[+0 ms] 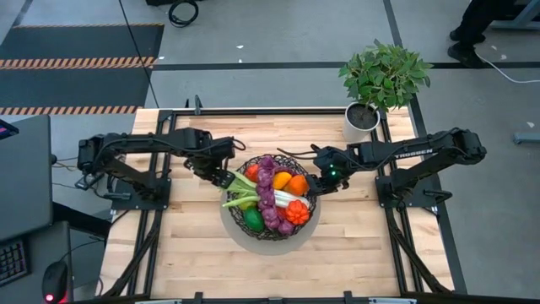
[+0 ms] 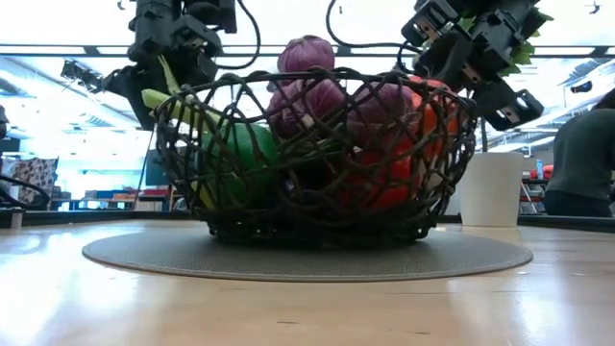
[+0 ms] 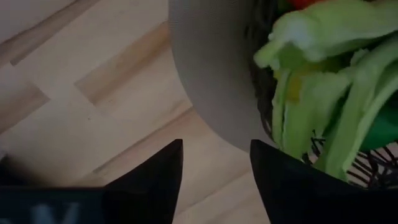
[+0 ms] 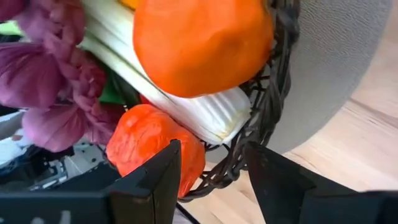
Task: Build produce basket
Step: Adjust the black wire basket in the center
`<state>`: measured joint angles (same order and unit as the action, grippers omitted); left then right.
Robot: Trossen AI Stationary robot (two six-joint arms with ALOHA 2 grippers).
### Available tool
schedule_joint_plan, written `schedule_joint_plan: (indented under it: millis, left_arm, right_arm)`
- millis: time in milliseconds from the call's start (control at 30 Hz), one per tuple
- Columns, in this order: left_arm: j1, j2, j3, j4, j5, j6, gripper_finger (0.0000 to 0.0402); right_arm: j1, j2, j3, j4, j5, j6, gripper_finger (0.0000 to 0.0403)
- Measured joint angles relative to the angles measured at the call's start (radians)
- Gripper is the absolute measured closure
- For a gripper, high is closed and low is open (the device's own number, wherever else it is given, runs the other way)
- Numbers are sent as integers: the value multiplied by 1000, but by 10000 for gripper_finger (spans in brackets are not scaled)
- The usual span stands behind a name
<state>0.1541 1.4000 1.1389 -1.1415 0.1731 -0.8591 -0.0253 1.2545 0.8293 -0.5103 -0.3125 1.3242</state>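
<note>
Obscured and cropped items, all four views

High view: left gripper (image 1: 221, 178) fingertips merge with the basket (image 1: 310, 205) rim, and a person (image 1: 477, 25) at the upper right is cut by the frame edge. Low view: wire mesh screens the produce (image 2: 384, 144); both arms are cropped along the top. Left wrist view: leek (image 3: 323, 93) leaves blurred and cut off at the right. Right wrist view: orange pepper (image 4: 199, 43) cropped at the top.
</note>
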Motion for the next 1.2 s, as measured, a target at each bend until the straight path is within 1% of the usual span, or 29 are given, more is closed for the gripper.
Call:
schedule_joint_plan:
  millis: [133,367,467,567,700,867,1067,1200]
  left_arm:
    - [-34,-1,0,11,3,-46,212]
    - [-101,1,0,63,3,-102,212]
    - [-104,-1,0,64,-12,-115,213]
    - [-104,-1,0,72,-15,-126,216]
    - [-104,-1,0,126,-17,-150,222]
    - [-108,-1,0,177,-76,-180,229]
    - [-111,21,0,181,-113,-186,228]
    - [-132,70,0,185,-138,-204,228]
  right_arm:
    - [18,0,1,-30,5,8,215]
    - [51,-13,0,2,37,41,215]
    - [53,-28,14,-3,63,53,217]
    - [52,-39,38,-34,66,52,222]
    - [63,-40,47,-100,64,47,227]
    - [86,-33,47,-184,83,44,228]
    - [97,-29,47,-190,119,38,228]
    - [96,-29,47,-201,158,34,228]
